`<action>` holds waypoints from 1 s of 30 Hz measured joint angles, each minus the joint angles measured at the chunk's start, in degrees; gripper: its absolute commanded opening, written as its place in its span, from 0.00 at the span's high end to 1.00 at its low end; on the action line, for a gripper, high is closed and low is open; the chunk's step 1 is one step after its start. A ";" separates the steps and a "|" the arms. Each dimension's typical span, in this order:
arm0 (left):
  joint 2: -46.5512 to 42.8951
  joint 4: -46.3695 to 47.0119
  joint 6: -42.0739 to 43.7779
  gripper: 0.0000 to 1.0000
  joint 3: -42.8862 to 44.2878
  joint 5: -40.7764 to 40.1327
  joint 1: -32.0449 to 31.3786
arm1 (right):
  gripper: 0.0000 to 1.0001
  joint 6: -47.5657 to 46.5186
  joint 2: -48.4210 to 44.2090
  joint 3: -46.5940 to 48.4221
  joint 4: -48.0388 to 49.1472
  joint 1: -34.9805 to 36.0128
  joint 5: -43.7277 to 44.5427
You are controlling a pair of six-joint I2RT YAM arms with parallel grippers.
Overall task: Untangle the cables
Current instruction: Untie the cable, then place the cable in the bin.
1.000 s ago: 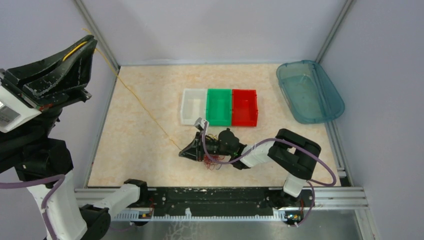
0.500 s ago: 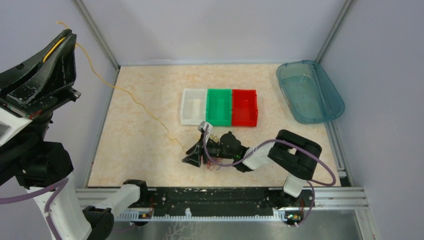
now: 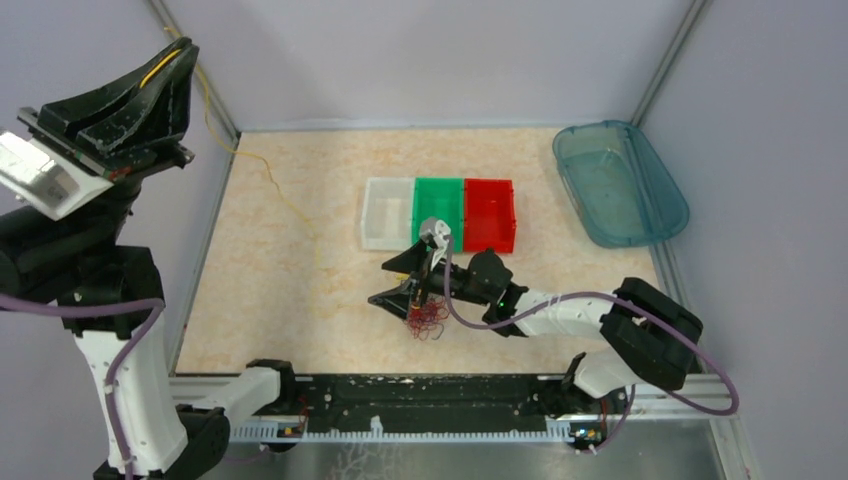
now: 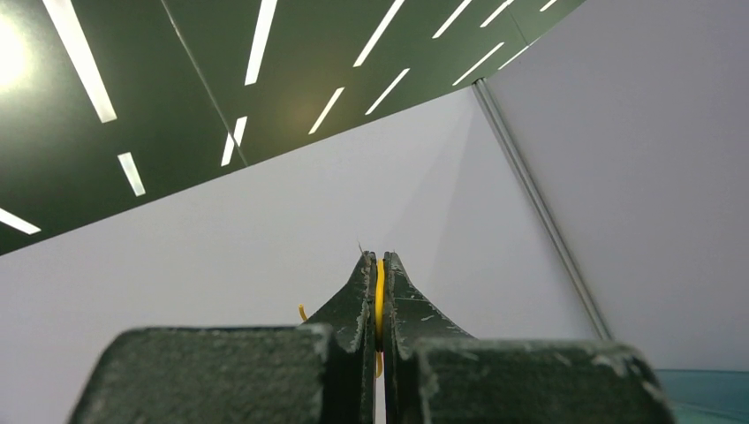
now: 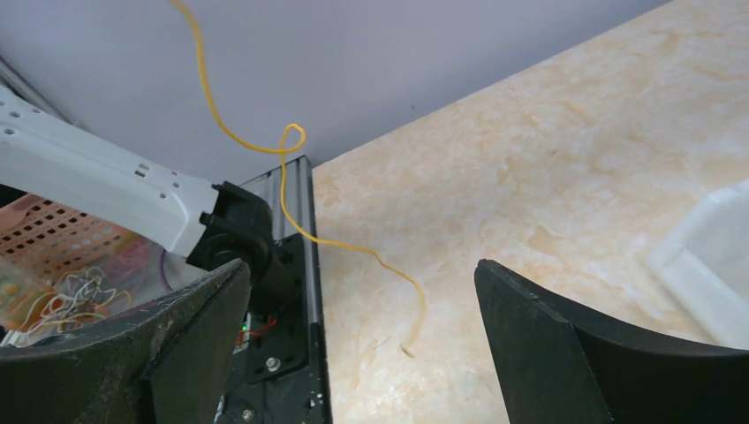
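Note:
My left gripper (image 3: 183,55) is raised high at the far left, shut on a thin yellow cable (image 3: 207,100). In the left wrist view the yellow cable (image 4: 380,300) is pinched between the closed jaws of the left gripper (image 4: 380,258). The cable hangs down in loose curves toward the table, and its free end (image 5: 408,349) hangs above the tabletop. My right gripper (image 3: 392,282) stands open just above a small tangle of red and dark cables (image 3: 428,320) near the table's front. In the right wrist view nothing is between the jaws of the right gripper (image 5: 362,274).
White bin (image 3: 388,213), green bin (image 3: 438,213) and red bin (image 3: 489,215) stand in a row behind the right gripper. A teal tray (image 3: 620,180) leans at the back right. An orange basket (image 5: 53,238) with wires sits beyond the left rail.
My right gripper has opened wide and lifted slightly from the tangle. The yellow cable, taut a second ago, now hangs slack with its lower end free. My left arm swung while holding it.

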 measured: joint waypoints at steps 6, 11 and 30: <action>4.26 2.36 0.28 1.00 0.37 -0.22 0.09 | 0.01 -0.48 -3.10 -0.26 -2.62 -4.44 0.20; 6.84 3.74 0.26 1.00 1.05 -0.24 0.22 | 0.02 -1.57 -4.28 -0.55 -3.10 -5.33 1.49; 13.90 11.37 1.42 1.00 2.36 -0.26 0.22 | 0.08 -1.97 -5.73 -4.31 -5.25 -5.38 8.72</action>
